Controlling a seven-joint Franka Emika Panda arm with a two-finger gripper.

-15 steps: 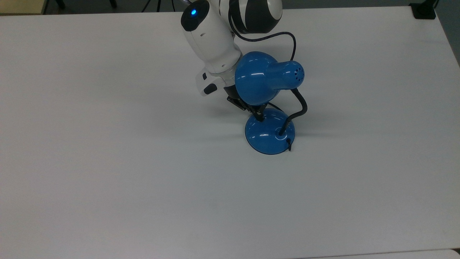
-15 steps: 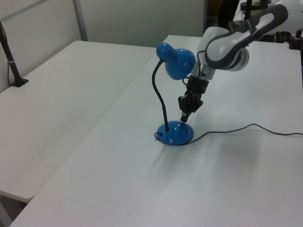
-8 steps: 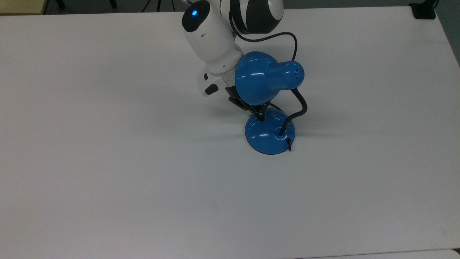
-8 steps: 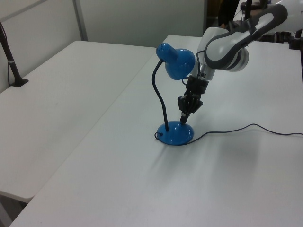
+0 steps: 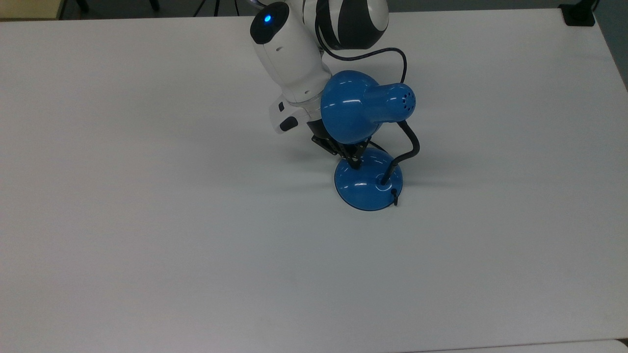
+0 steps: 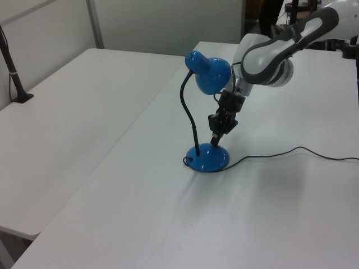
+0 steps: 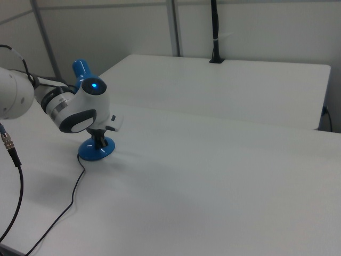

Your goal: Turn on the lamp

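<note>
Lamp base sits mid-table, shade hanging over its 11 o'clock side in the top view. Gripper, fingers pressed together into a point, hovers just above the dome at 10 o'clock. Shade looks unlit. Step: pressing the switch, probably. Next: short straight push down on it. Cord trails off behind.

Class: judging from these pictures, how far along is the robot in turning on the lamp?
Done: the gripper has reached the lamp, its closed tip poised just above the base. In hand: working at the switch area. Left: no glow shows from the shade, so the lamp still looks off.
</note>
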